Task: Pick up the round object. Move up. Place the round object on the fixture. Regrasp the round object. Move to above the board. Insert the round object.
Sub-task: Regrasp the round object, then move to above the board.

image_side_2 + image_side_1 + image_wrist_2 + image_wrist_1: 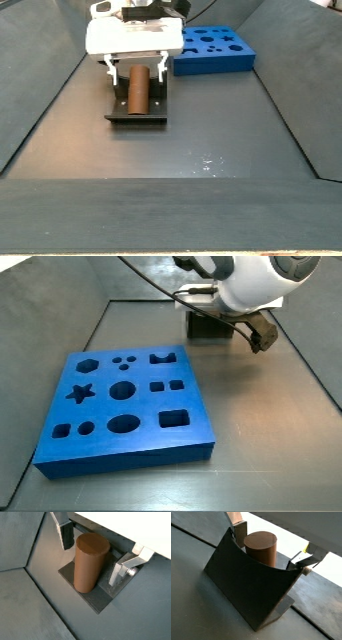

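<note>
My gripper point(135, 68) hangs over the fixture point(136, 112), fingers spread wide on either side of the peg point(135, 88) and touching nothing. In this side view the fixture is the landmark: the brown peg leans in it, resting on its dark base plate, with the white body of my arm directly above the peg's top end and the blue board point(214, 49) well apart from the fixture, further back and to the right, flat on the grey floor. In a side view from another angle the board point(127, 406) fills the left of the scene, its star, hexagon, circles and squares showing, while the fixture point(210, 327) stands behind and to the right of it, partly hidden by my arm, and a wrist camera hangs down beside it; the peg cannot be made out there. In a wrist view the peg point(260, 548) leans in the fixture's curved dark wall point(248, 584), its round end face up, between my two fingers point(239, 533) with gaps on both sides. In a wrist view from the opposite side the peg point(90, 562) rests on the base plate point(93, 599), a silver finger point(123, 569) standing just beside it without contact.
</note>
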